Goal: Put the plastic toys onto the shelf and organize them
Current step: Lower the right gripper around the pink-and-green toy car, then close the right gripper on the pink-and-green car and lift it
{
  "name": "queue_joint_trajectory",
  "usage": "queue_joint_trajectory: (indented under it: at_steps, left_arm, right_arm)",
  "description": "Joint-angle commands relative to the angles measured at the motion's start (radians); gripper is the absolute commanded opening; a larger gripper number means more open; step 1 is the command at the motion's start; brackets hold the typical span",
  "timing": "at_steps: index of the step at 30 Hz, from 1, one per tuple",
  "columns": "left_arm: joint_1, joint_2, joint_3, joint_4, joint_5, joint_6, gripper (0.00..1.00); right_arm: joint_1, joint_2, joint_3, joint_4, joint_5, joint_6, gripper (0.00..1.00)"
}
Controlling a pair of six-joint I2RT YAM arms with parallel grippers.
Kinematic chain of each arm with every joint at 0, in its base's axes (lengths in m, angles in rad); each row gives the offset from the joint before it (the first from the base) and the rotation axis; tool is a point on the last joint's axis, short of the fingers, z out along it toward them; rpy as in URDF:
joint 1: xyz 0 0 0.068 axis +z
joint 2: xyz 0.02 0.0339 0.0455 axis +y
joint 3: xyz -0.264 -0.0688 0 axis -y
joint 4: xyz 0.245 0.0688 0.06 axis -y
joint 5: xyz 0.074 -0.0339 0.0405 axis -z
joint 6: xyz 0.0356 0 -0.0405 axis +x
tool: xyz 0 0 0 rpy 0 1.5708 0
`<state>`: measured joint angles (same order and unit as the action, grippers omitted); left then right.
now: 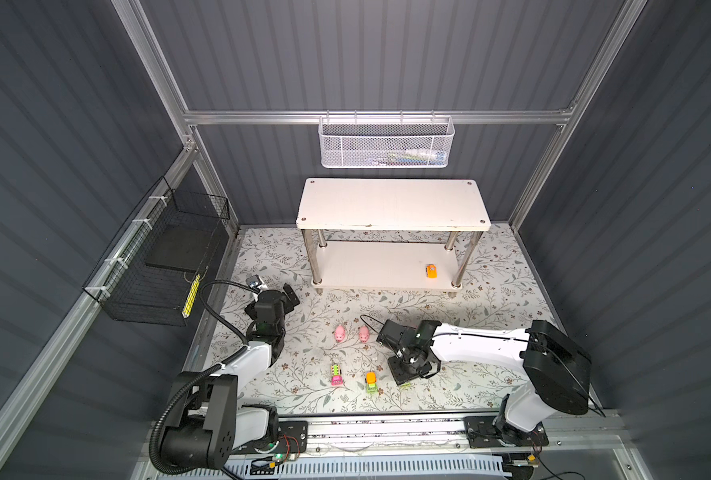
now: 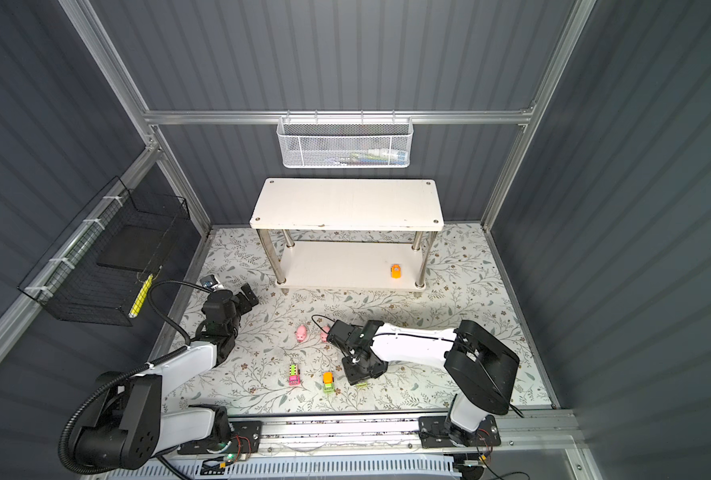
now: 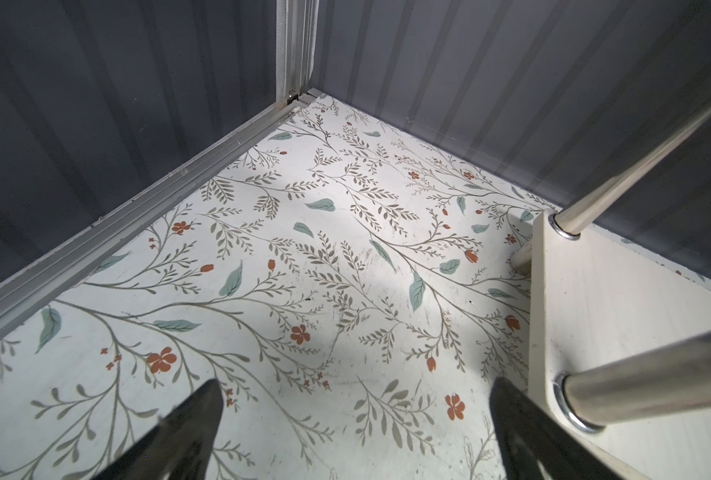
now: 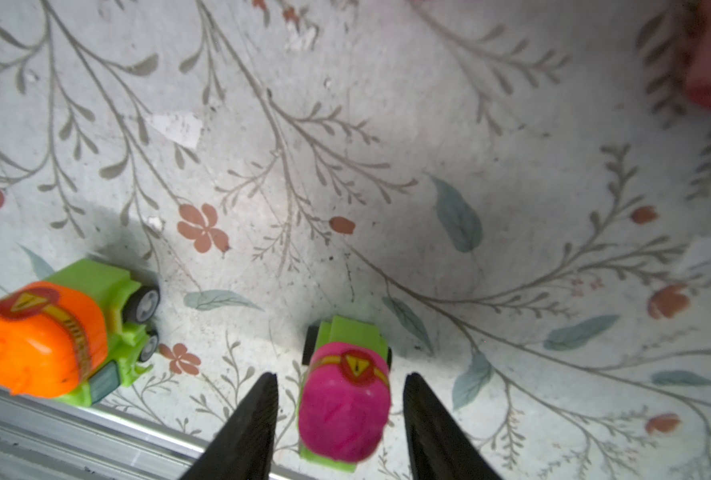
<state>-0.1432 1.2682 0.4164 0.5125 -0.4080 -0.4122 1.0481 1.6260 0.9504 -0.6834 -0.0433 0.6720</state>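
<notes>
straddling pink vehicle (image 4: 343, 411), right tool (image 4: 341, 376) spread, not touching; warning-triangle sticker (image 4: 356, 365) on top; left tool (image 3: 354, 381) spread wide.

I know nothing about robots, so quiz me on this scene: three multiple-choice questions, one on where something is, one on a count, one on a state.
1. Where is the orange-yellow car?
A) on the shelf's top board
B) on the lower board of the shelf
C) inside the wire basket

2. How many pink pigs stand on the table in a top view?
A) two
B) four
C) none

3. How do the jaws of the right gripper stand?
A) shut on nothing
B) open, either side of the pink-topped truck
C) clamped on a pig

Answers:
1 B: the car sits near the lower board's right end.
2 A: a second pig stands beside the first, and no others show.
3 B: the right wrist view shows a gap between each finger and the truck.
</notes>
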Motion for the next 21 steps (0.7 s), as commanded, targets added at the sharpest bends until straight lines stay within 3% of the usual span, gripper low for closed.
queue_joint_trajectory:
  at_steps: [1,15,21]
  left_arm:
    - [-0.006,-0.007,-0.002,-0.005,-0.021,0.007,1.00]
    - [-0.006,-0.022,-0.008,-0.009,-0.026,0.007,1.00]
    - [-0.006,-0.029,-0.014,-0.011,-0.028,0.007,1.00]
  right_arm:
    - [0.005,0.012,0.001,-0.030,-0.012,0.003,0.50]
    - [0.005,0.054,0.011,-0.034,-0.029,-0.001,0.44]
    - [0.003,0.057,0.007,-0.023,-0.019,0.001,0.36]
